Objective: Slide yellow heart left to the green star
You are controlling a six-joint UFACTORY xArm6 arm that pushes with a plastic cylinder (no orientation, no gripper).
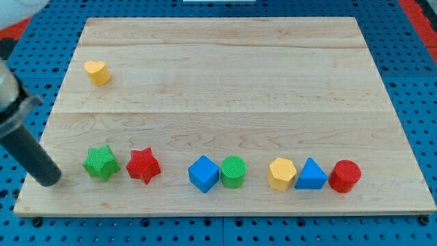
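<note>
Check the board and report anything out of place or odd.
Nothing is damaged or spilled. The yellow heart sits alone near the view's top left, while the other blocks line the bottom edge. My tip rests at the bottom left, just left of the green star.

A pale wooden table [225, 75] with matt, visibly grained planks is seen. The yellow heart-shaped block [97, 72] and ridged green star-shaped block [101, 162] appear as matt plastic. A blue perforated metal base [416, 75] lies beneath.
</note>
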